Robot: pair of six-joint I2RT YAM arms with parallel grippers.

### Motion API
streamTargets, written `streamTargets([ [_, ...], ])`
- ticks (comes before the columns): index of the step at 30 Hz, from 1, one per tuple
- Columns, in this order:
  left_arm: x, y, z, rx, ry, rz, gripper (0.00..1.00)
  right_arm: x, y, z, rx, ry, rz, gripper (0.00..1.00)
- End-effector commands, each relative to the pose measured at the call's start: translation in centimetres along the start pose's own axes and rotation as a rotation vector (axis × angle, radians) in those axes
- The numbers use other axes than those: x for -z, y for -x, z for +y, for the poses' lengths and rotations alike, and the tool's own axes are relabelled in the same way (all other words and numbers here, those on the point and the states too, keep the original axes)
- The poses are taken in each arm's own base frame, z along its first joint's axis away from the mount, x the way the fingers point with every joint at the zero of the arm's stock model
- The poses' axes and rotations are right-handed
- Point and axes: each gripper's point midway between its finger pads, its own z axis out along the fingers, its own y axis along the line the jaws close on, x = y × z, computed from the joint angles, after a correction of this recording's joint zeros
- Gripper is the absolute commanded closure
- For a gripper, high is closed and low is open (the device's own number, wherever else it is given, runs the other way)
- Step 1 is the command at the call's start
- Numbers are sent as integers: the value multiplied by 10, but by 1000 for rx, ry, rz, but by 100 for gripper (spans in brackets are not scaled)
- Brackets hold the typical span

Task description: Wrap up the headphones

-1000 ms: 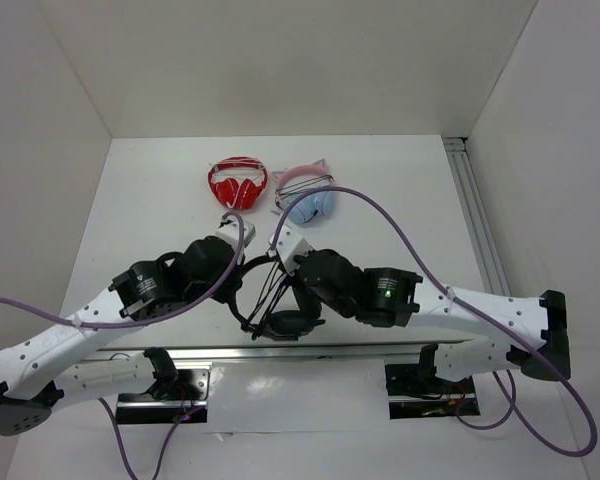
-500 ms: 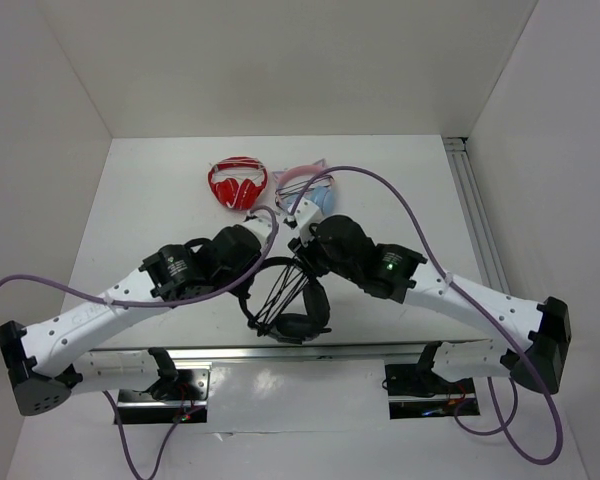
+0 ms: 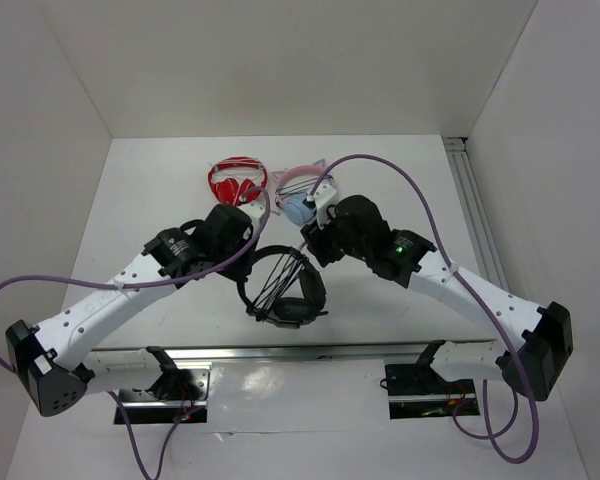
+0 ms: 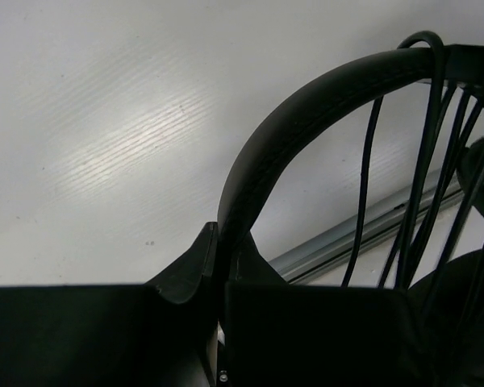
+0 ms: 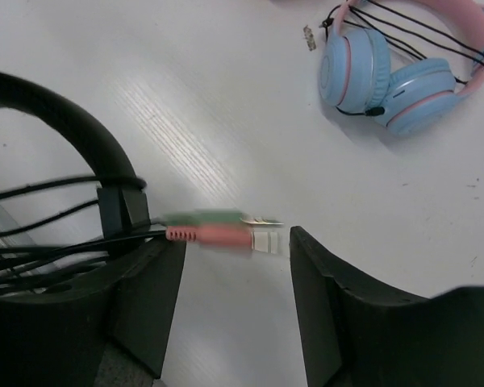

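White desk (image 3: 150, 190) inside white walls, aluminium rail (image 3: 280, 350) along the near edge. From the bottom-left corner the left arm (image 3: 110, 300) reaches up and inward, elbow low, wrist over mid-desk; its bulk hides the tool from above. Wrist view shows the left tool (image 4: 219, 266) clamped tight on the padded headband (image 4: 282, 129) of the black headphones (image 3: 285, 290); fingers are dark and cut off by the bottom edge.

Behind that wrist, near the back, lie the red-and-white headphones (image 3: 235, 178), lower part covered by it.

Above centre desk, just ahead of the rail and between the two wrists, hang the black headphones, headband arching toward the back, earcups toward the rail. Their thin black cable (image 4: 363, 185) crosses the inside of the band in several strands; number of turns cannot be told.

Farther back, right of the red pair, the blue-and-pink headphones (image 5: 395, 72) lie flat, partly covered from above by the right wrist.

Jaws of the right tool (image 5: 234, 250) stand apart, gripping nothing. Pink and green plugs (image 5: 214, 232) at the cable end sit between the fingers, blurred; contact with either finger unclear.

From the bottom-right corner the right arm (image 3: 460, 285) stretches diagonally up and in, wrist just right of the headband, a purple lead (image 3: 380, 165) looping above it.
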Motion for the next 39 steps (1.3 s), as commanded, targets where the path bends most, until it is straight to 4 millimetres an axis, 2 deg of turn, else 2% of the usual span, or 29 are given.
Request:
streamTargets([
  [1,8,-19,-1,-24,-61,100,100,-1,7,-34,-44,-96,-41,38],
  [2,8,-19,-1,-24,-61,100,100,-1,6,-39,-54,-99,-40,38],
  [4,9,-19,-2,-14,-77,104,100,-6,-1,-36,-53,-88,-18,24],
  [5,11,-16,-5,-24,-95,99,100,-10,-3,-40,-58,-96,-11,22],
  [7,11,-17,-7,-23,-104,101,100,-16,-9,-39,-67,-94,11,1],
  [12,6,-19,2,-9,-59,109,100,-16,-10,-48,-99,-122,12,1],
  [15,0,-21,11,20,-4,132,100,-7,-3,-65,-147,-201,-20,1],
  [16,-4,-22,13,18,12,144,100,1,6,-73,-170,-248,-50,0],
  [18,-6,-25,18,38,43,160,100,20,17,-102,-273,-408,-111,0],
  [19,-9,-27,18,37,47,173,100,36,29,-109,-317,-453,-155,0],
  [21,-14,-21,17,67,58,152,100,54,31,-115,-418,-513,-176,0],
  [22,-18,-20,17,67,59,155,100,68,38,-111,-468,-494,-202,0],
  [23,-16,-15,17,81,68,138,100,74,41,-111,-472,-492,-220,0],
  [29,-34,13,18,185,151,99,100,115,50,-79,-599,-330,-293,0],
  [32,-51,28,11,257,184,71,100,133,55,-68,-618,-275,-323,0],
  [34,-61,49,-3,309,166,16,100,141,56,-66,-626,-264,-323,0],
  [35,-77,51,-4,321,190,31,100,147,61,-66,-636,-261,-335,0],
  [36,-85,56,-6,336,194,37,100,150,59,-66,-635,-264,-320,0],
  [37,-88,80,-18,345,173,-10,100,153,60,-65,-635,-264,-320,0],
  [38,-97,91,-28,350,160,-21,100,155,61,-64,-634,-255,-317,0],
  [39,-127,88,-29,338,195,23,100,162,66,-64,-635,-253,-327,0],
])
